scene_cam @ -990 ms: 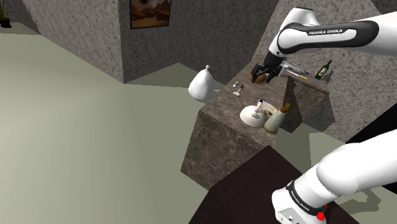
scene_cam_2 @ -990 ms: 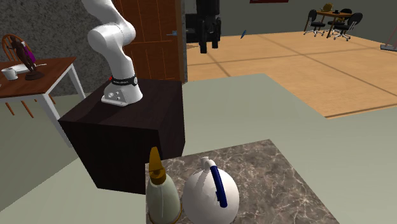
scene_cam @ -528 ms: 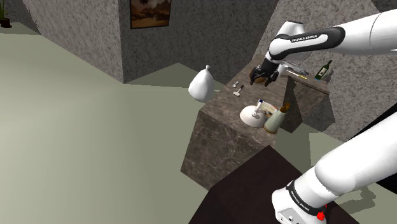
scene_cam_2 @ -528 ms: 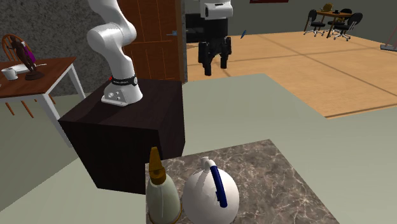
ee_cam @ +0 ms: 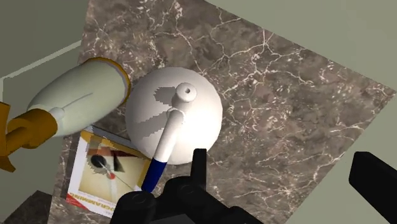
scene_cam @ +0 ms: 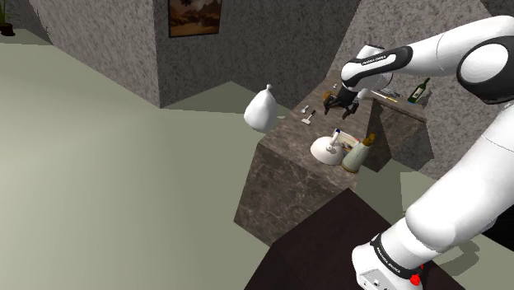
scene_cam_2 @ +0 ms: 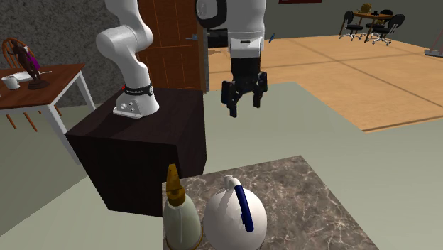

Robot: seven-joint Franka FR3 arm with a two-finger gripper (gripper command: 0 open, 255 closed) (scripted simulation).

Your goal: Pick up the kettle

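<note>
Marble-patterned counter block (scene_cam: 284, 181) stands on a pale green floor, w/ grey speckled walls behind. On its top, near the edge facing the robot's dark stand (scene_cam_2: 142, 153), sits the kettle (ee_cam: 197, 127). It is a white, dome-shaped body w/ a small knob on top. A slim handle runs from the knob down one side, white at the top & blue lower down.

Just beside the kettle is a pale green bottle (ee_cam: 76, 98) w/ an amber cap; can't tell if they touch. A booklet (ee_cam: 102, 172) w/ a printed cover lies flat by them, partly hidden by the kettle.

Black gripper (scene_cam_2: 242, 106) hangs above the kettle, well apart from it & pointing down. Its fingers are spread wide w/ nothing btwn them. From the wrist cam the kettle lies off toward one finger, not centred in the gap.

Handling, as a judgement:
- The shell looks hard, smooth & rounded, so prob. slippery.
- The dome looks too broad for the fingers to span.
- The handle is the narrow, stiff part, so it is the likely place to pinch, approx mid-length & across its width.
- Held there, the body would hang off-centre & may swing or tip, esp. if there is water inside.
- The bottle is close enough that a finger coming down on that side could knock it.
</note>
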